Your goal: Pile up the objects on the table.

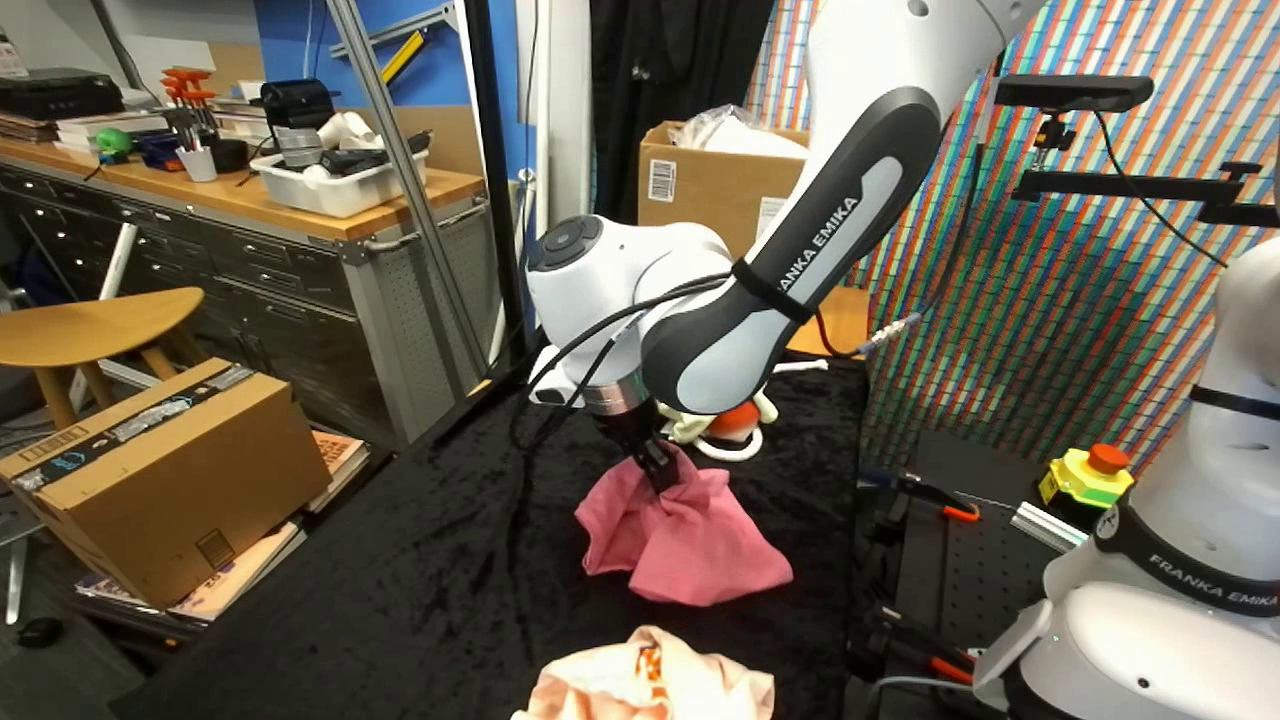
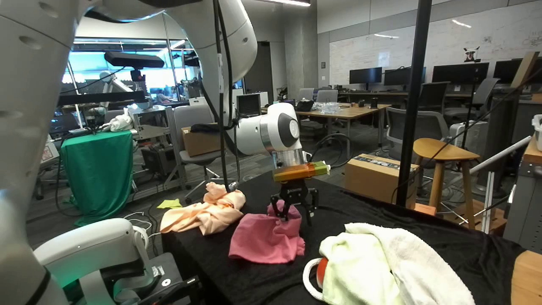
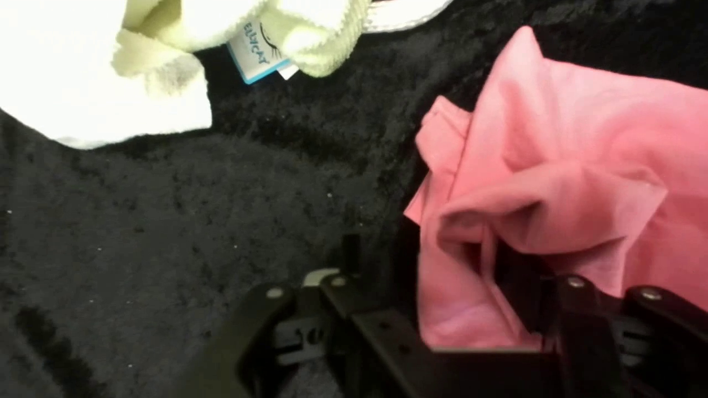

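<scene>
Pink cloth (image 3: 564,188), partly between parted fingers (image 3: 525,293), touching one

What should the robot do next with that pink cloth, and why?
Probably close its hand on the pink cloth: the jaws stand apart with a bunched edge between them, so nothing looks gripped yet, and it lies apart from the pale yellow-green cloth, where it might then be piled.
</scene>
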`<state>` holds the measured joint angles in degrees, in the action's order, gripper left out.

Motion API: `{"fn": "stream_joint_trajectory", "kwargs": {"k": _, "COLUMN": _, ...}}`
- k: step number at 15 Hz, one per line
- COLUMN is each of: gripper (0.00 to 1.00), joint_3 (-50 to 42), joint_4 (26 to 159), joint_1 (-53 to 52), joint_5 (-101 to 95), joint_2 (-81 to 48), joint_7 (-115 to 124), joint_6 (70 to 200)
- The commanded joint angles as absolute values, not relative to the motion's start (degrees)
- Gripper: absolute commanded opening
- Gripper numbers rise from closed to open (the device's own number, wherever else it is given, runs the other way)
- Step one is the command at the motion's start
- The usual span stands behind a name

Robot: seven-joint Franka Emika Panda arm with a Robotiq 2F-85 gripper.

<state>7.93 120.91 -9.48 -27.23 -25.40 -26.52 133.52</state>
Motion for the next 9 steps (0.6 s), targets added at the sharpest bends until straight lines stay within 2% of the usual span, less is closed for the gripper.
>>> {"fn": "stream_joint_trajectory", "kwargs": {"k": 1, "gripper": 0.35, "joint_3": 5.57, "joint_4": 121.56, "joint_1": -11.5, "joint_5": -30.86, "joint_2": -24.61, "joint_7": -16.36, "joint_6": 136.85}}
{"fn": "stream_joint_trajectory", "kwargs": {"k": 4, "gripper": 0.13, "joint_3": 4.74, "joint_4": 123.13, "joint_1": -11.72, "joint_5": -30.2, "joint_2": -23.07, "joint_7": -9.08, "joint_6": 139.63}}
{"fn": "stream_joint_trajectory", "kwargs": {"k": 6, "gripper": 0.04, "joint_3": 4.42, "joint_4": 124.41, "joint_1": -11.61, "joint_5": -29.5, "joint_2": -21.61, "joint_7": -5.86, "joint_6": 141.3}}
{"fn": "stream_joint_trajectory", "kwargs": {"k": 9, "gripper": 0.0, "joint_3": 3.67, "joint_4": 126.88, "joint_1": -11.83, "joint_5": -29.96, "joint_2": -18.58, "joint_7": -1.6, "joint_6": 142.7}}
